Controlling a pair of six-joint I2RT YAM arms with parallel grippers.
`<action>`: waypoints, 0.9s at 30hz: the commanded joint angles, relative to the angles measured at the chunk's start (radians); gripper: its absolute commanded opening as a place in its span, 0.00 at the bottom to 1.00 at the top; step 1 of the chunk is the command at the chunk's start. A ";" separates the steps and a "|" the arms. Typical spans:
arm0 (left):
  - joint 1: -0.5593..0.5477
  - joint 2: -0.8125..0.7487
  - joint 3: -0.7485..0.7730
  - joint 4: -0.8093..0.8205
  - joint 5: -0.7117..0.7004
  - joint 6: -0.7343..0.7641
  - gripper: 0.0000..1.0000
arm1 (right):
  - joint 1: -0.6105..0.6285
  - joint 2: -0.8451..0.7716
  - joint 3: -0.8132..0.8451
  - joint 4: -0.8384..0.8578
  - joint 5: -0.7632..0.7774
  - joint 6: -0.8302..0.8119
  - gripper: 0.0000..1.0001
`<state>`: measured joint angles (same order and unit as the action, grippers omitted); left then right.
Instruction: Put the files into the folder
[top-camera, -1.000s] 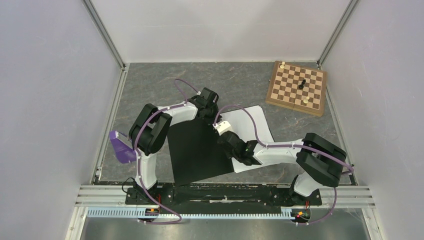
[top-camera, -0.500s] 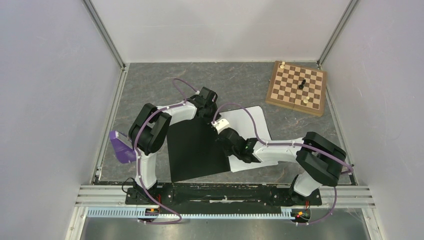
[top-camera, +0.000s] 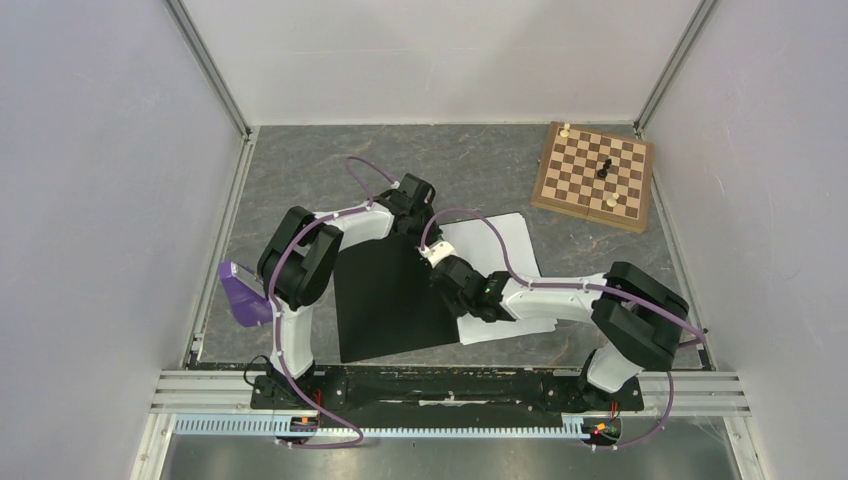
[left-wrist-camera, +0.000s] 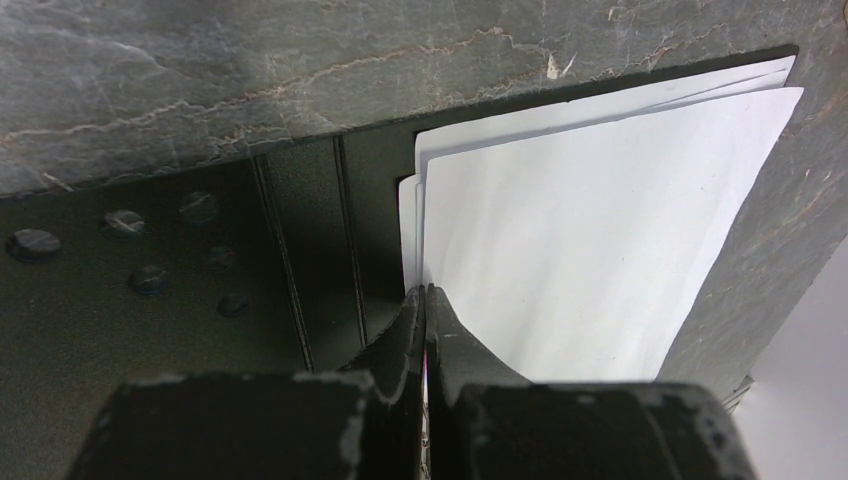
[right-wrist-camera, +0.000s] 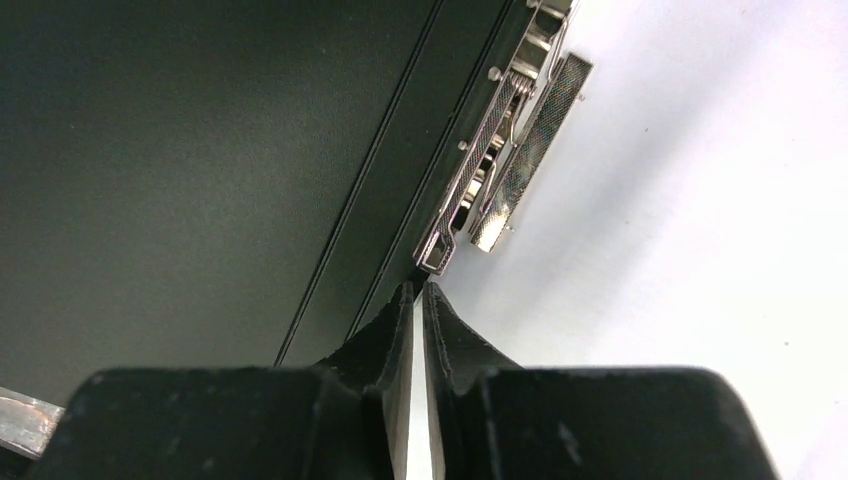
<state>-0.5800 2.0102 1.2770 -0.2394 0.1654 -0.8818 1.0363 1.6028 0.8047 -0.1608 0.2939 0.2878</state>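
- Since a second ago your right tool (right-wrist-camera: 420, 295) has crept up and left along the folder (top-camera: 385, 300), and the folder's near corner has slid a bit left with it.
- The left arm sits where it was, and the files (top-camera: 505, 245) have slid a bit left with the folder at their near end.
- The folder is lying open on the table (top-camera: 300, 170), black inner faces up, between the two arms.
- The files are on the folder's right half: a loose stack of white sheets, fanned a little at the far corners, covering that face.
- The far right corner of the files sticks out past the folder over the table.
- Your right tool is almost closed, with a thin slit between the fingers and nothing seen in it.
- Its tips sit just at the near end of the metal clip (right-wrist-camera: 500, 170), on the line where black face meets paper.
- The clip lies flat along the spine, its plate over the paper edge.
- Your left tool (left-wrist-camera: 425, 300) is closed, fingers pressed together, tips at the left edge of the files next to the spine grooves.
- You can't tell whether a sheet is pinched there.
- The board (top-camera: 593, 175) is at the far right corner of the table, well apart, with a few pieces on it.
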 joint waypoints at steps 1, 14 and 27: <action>0.003 0.029 0.018 -0.098 -0.063 0.049 0.02 | 0.003 -0.030 0.076 -0.038 0.051 0.017 0.11; 0.011 -0.163 0.153 -0.248 -0.092 0.164 0.40 | 0.000 0.038 0.170 -0.082 0.186 0.036 0.37; 0.216 -0.508 -0.217 -0.245 -0.161 0.169 0.49 | -0.003 0.185 0.266 -0.073 0.193 0.028 0.23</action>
<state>-0.3992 1.5730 1.1355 -0.4763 0.0269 -0.7631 1.0359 1.7634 1.0191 -0.2523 0.4591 0.3069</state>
